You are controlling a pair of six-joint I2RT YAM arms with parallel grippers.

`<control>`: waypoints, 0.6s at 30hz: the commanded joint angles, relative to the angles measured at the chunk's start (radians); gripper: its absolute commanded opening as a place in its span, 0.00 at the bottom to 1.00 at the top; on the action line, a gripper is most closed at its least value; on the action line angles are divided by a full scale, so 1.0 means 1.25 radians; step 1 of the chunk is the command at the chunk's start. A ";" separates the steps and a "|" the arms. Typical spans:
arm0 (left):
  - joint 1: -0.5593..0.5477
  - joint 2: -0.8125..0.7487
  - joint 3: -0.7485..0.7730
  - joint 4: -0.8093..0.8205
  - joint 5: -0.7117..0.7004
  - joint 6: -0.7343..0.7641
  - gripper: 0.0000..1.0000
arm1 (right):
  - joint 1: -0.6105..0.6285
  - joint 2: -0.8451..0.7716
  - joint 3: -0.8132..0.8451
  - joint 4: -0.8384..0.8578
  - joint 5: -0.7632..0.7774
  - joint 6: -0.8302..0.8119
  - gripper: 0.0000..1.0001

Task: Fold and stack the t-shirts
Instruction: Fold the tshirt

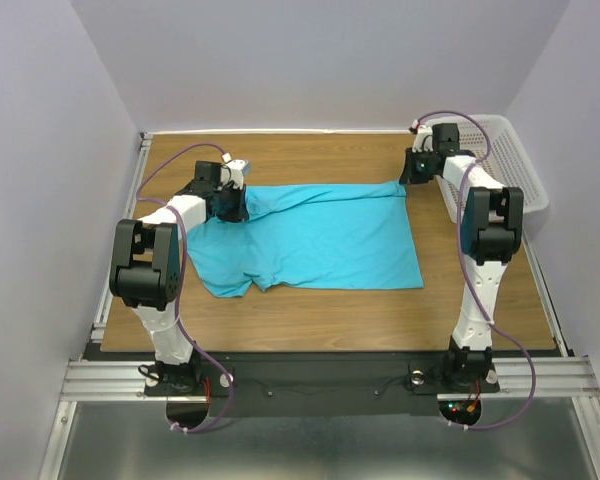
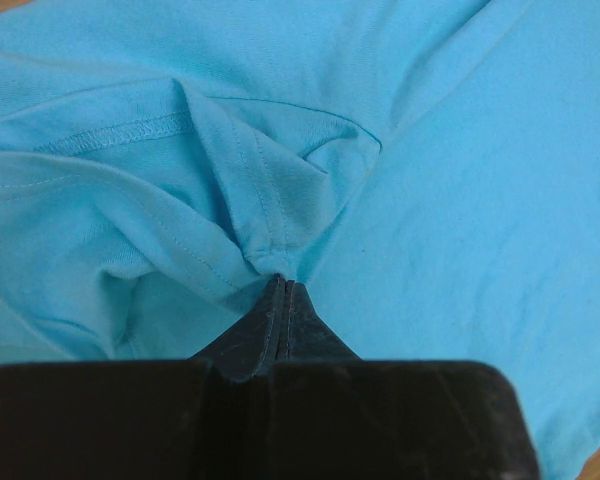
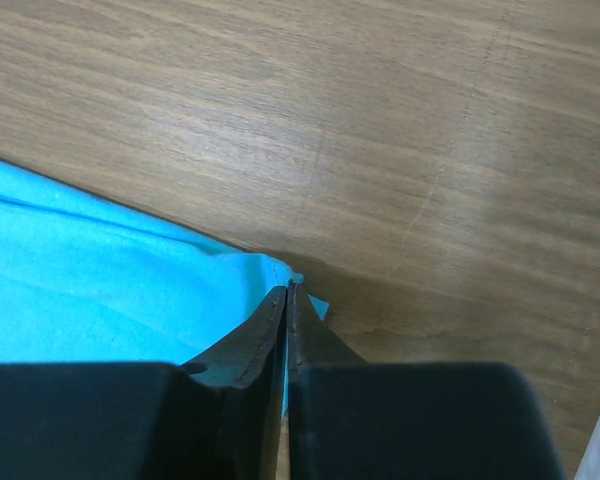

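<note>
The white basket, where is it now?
In the top view the white basket stands at the far right corner of the table, beside the right gripper.

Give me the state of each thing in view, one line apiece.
t-shirt, spread on the table, rumpled at its left end.
left tool, shut on a bunched fold of the t-shirt.
right tool, shut on the t-shirt's far right corner.
basket, upright at the far right, apart from the t-shirt.
</note>
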 commanded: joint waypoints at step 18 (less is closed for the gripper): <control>-0.004 0.001 0.007 -0.015 -0.020 0.011 0.00 | -0.005 -0.130 -0.075 0.026 0.012 -0.102 0.01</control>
